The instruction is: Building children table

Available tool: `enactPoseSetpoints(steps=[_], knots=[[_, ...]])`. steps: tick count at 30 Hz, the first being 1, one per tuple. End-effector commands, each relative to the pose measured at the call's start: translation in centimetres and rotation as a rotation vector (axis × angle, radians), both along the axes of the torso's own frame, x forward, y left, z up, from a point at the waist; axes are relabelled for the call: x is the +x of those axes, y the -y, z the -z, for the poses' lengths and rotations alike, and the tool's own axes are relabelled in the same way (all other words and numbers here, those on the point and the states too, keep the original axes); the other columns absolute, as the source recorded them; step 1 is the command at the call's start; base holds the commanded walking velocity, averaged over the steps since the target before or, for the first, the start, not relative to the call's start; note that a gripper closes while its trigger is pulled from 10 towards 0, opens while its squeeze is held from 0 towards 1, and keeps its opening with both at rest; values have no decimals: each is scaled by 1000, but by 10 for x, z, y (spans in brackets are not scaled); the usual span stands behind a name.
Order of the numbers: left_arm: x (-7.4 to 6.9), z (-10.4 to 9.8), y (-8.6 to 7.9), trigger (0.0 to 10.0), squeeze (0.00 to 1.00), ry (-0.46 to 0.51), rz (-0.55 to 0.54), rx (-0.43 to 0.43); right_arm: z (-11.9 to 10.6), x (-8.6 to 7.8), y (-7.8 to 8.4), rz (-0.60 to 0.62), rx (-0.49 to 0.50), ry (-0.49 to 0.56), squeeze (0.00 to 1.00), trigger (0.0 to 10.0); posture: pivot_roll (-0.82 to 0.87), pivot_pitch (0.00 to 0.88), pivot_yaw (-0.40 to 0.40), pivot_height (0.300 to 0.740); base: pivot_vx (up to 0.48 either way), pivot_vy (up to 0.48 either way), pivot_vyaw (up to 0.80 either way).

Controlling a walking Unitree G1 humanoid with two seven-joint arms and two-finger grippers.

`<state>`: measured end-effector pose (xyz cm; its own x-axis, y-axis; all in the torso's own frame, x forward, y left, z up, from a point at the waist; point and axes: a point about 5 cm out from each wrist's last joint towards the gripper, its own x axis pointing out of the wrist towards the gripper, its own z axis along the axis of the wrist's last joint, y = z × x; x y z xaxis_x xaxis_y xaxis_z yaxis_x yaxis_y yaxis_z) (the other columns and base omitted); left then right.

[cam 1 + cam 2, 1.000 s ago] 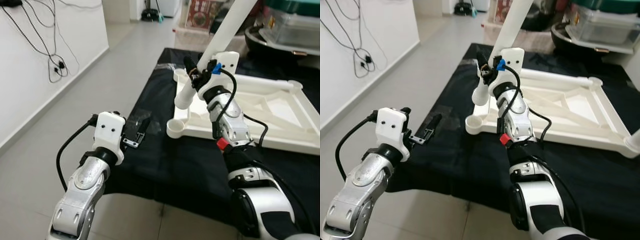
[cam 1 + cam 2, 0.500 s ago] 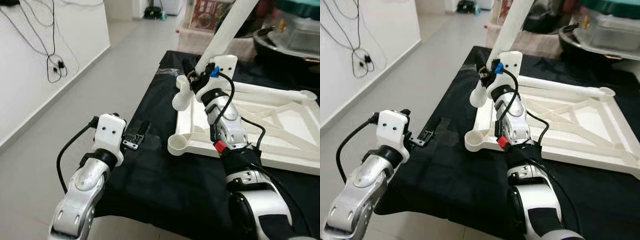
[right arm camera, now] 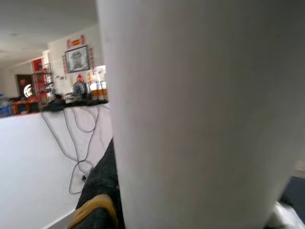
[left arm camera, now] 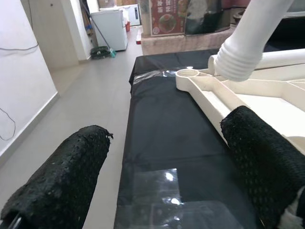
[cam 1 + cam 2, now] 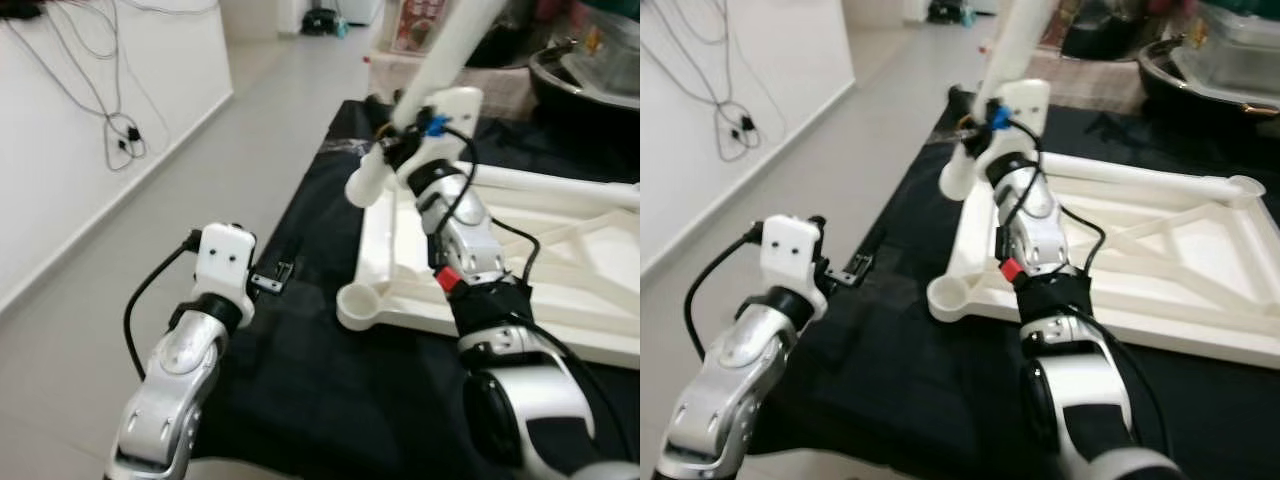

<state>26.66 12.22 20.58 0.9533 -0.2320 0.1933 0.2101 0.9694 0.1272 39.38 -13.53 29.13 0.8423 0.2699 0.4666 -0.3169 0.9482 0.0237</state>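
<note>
A white children's table top (image 5: 560,330) lies upside down on a black cloth (image 5: 300,400), with a round socket (image 5: 362,305) at its near left corner. My right gripper (image 5: 393,148) is shut on a long white table leg (image 5: 440,60), held tilted. The leg's threaded lower end (image 4: 233,67) hangs well above the frame's left side, short of the far left corner socket (image 4: 189,74). The leg (image 3: 205,119) stands close against one black finger (image 3: 97,191). My left gripper (image 5: 272,280) hovers open over the cloth's left edge, its fingers (image 4: 62,186) wide apart and holding nothing.
Grey floor (image 5: 250,120) runs along the left, beside a white wall with hanging cables (image 5: 120,130). A dark metal basin (image 5: 590,70) and boxes stand behind the table top. A small white fridge (image 4: 110,28) is at the far end of the room.
The head camera has shifted. My right gripper has carried the leg's lower end away from the near corner socket toward the far left corner. The left gripper has stayed open near the cloth's edge.
</note>
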Motion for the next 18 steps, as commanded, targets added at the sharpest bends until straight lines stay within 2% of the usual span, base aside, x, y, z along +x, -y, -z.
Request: enactPoseSetpoints(steps=[1,2,4,5,7,10,13,15,18], knots=[[-1,2,1,10000,0,-10,1,2,-13,0,-5,-66,-11,41,0,10000,119,94,-50,740,0,0,0],[-1,2,1,10000,0,-10,1,2,-13,0,-5,-66,-11,41,0,10000,119,94,-50,740,0,0,0],[-3,3,5,10000,0,-17,19,-9,-16,3,-6,-164,-48,19,0,10000,120,101,-52,740,0,0,0],[-3,3,5,10000,0,-17,19,-9,-16,3,-6,-164,-48,19,0,10000,120,101,-52,740,0,0,0],[-11,5,13,10000,0,-37,83,-32,-17,6,-5,-323,-122,-33,0,10000,119,120,-54,740,0,0,0],[-11,5,13,10000,0,-37,83,-32,-17,6,-5,-323,-122,-33,0,10000,119,120,-54,740,0,0,0],[-30,9,27,10000,0,-72,197,-68,-9,6,-3,-540,-246,-117,0,10000,126,143,-59,740,0,0,0],[-35,10,32,10000,0,-84,227,-76,-5,5,-2,-596,-277,-134,0,10000,125,145,-59,740,0,0,0],[-37,11,33,10000,0,-89,228,-76,-5,5,-1,-632,-285,-128,0,10000,125,145,-59,740,0,0,0]])
